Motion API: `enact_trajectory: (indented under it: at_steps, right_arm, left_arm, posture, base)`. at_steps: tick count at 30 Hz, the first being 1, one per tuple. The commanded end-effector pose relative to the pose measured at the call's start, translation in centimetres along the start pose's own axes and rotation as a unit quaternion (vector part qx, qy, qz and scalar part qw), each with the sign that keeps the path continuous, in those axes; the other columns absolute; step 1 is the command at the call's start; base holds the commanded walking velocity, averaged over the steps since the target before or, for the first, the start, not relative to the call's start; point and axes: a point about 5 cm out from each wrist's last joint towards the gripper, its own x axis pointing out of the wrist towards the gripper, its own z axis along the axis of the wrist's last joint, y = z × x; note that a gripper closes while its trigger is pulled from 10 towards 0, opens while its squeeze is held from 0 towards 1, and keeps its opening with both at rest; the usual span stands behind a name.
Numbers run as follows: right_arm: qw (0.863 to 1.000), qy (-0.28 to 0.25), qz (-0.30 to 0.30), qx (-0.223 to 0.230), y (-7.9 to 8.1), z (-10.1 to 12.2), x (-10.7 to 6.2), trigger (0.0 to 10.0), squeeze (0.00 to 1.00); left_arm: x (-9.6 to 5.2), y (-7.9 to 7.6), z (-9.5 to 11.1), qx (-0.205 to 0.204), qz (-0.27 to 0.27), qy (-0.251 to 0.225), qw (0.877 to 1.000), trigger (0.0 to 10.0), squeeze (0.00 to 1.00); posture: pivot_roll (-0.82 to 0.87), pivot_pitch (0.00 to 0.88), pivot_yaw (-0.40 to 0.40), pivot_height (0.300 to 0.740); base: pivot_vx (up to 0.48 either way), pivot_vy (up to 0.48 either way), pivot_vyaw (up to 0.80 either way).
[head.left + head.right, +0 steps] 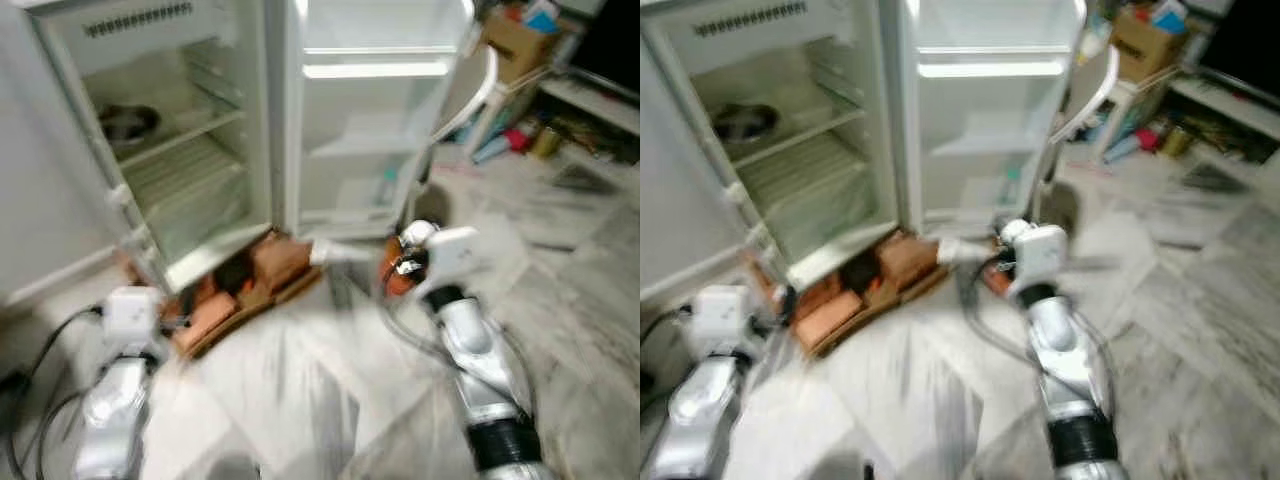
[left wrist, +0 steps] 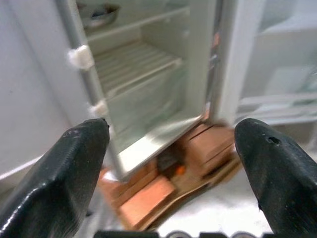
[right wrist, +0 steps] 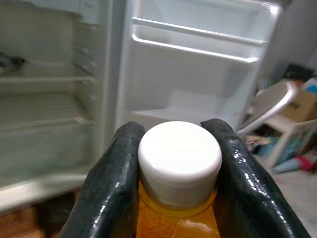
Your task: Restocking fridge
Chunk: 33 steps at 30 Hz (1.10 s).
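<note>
My right gripper (image 3: pixel 178 163) is raised forward, jaws clamped tight around a load; my left gripper (image 2: pixel 173 148) hangs low, jaws spread wide.

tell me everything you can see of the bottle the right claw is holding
The bottle has a white ribbed screw cap, shut, over an orange body that looks like clear plastic filled with orange liquid. It stands upright in the right claw, whose two black fingers press against the cap and neck from either side. It is held low before the open fridge, facing the door shelves. Its lower part is out of sight.
</note>
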Motion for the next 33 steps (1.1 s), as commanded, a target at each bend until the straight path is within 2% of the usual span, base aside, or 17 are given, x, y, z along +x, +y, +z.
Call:
enact_trajectory:
  at_steps: [1,6,9,13,19,22,33]
  right_arm:
    - [1.0,-0.003,-0.019,-0.017,-1.6,0.1,-0.8,10.0,0.0]
    - [0.999,0.014,-0.032,-0.016,-2.0,-0.7,-2.2,10.0,0.0]
    - [0.999,0.018,-0.041,-0.018,-2.2,-0.9,-2.4,10.0,0.0]
    - [0.999,0.013,-0.045,-0.022,-2.2,-0.7,-2.1,10.0,0.0]
    - [0.998,0.014,-0.052,-0.022,-2.7,-0.5,-2.0,10.0,0.0]
    - [0.998,0.014,-0.052,-0.022,-2.8,-0.5,-1.9,10.0,0.0]
    - [0.999,0.003,-0.045,-0.027,-2.7,0.0,-0.7,10.0,0.0]
  left_arm:
    - [-0.4,-1.0,0.5,-0.008,-0.012,-0.015,1.0,10.0,0.0]
    - [-2.0,-0.8,-0.3,-0.008,0.001,-0.005,1.0,10.0,0.0]
    - [-2.4,-1.1,-0.1,-0.003,-0.006,-0.012,1.0,10.0,0.0]
    - [-2.2,-1.0,0.5,-0.007,-0.012,-0.028,1.0,10.0,0.0]
    - [-1.3,0.6,0.9,0.001,-0.011,-0.023,1.0,10.0,0.0]
    - [-1.2,0.7,1.0,0.003,-0.011,-0.025,1.0,10.0,0.0]
    - [-0.4,-0.6,1.5,-0.008,-0.026,-0.036,0.999,10.0,0.0]
  posture:
    - [0.08,0.031,-0.04,0.74]
    - [0.08,0.036,-0.037,0.74]
    - [0.09,0.042,-0.037,0.74]
    - [0.1,0.045,-0.037,0.74]
    - [0.09,0.044,-0.029,0.74]
    - [0.09,0.042,-0.029,0.74]
    - [0.09,0.031,-0.039,0.74]
  base:
    - [0.0,0.0,0.0]
    - [0.0,0.0,0.0]
    - [0.0,0.0,0.0]
    - [0.072,0.0,0.0]
    - [0.42,0.0,0.0]
    - [0.437,0.0,0.0]
    - [0.461,0.0,0.0]
